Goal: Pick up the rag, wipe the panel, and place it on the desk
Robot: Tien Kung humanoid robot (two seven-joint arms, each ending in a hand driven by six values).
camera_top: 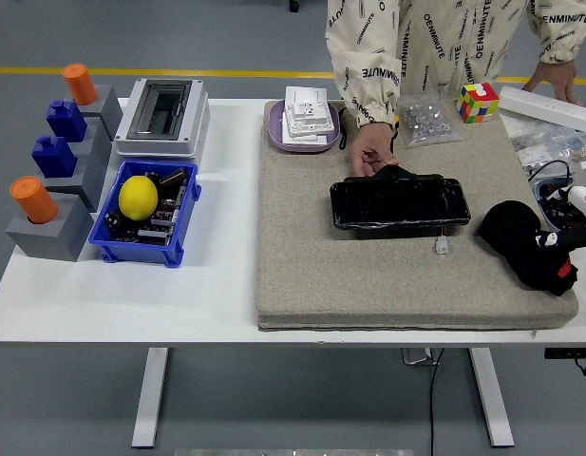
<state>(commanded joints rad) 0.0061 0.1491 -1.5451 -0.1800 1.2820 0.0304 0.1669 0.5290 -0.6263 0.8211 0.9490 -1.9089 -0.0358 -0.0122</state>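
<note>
1. One black rag (522, 243) lies bunched on the grey mat (368, 275), at about 4 o'clock from the mat's middle, near its right edge.
2. One black glossy panel (399, 204) lies flat on the mat, at 9 o'clock from the rag and a little apart from it.
3. One robot hand is in view: the right hand (570, 223) comes in at the right edge and is at the rag's 3 o'clock side. Only a few light and black fingers show there, and I cannot tell if they are apart or closed, or if they touch the rag.
4. One person stands at 12 o'clock. One hand (372, 149) rests on the panel's far edge; the other hand (557, 78) is on a white strip (549, 107) at the far right.
5. One small white connector (442, 245) lies just at 6 o'clock of the panel.
6. At the mat's far side I count one purple tray (276, 136), one bag of small metal parts (426, 121) and one colour cube (478, 102).
7. On the left of the table (131, 294) there are one blue bin (110, 249) with one yellow ball (138, 198), one white-grey box (163, 117), two orange cylinders (33, 200) and two blue blocks (53, 157) on grey stands.
</note>
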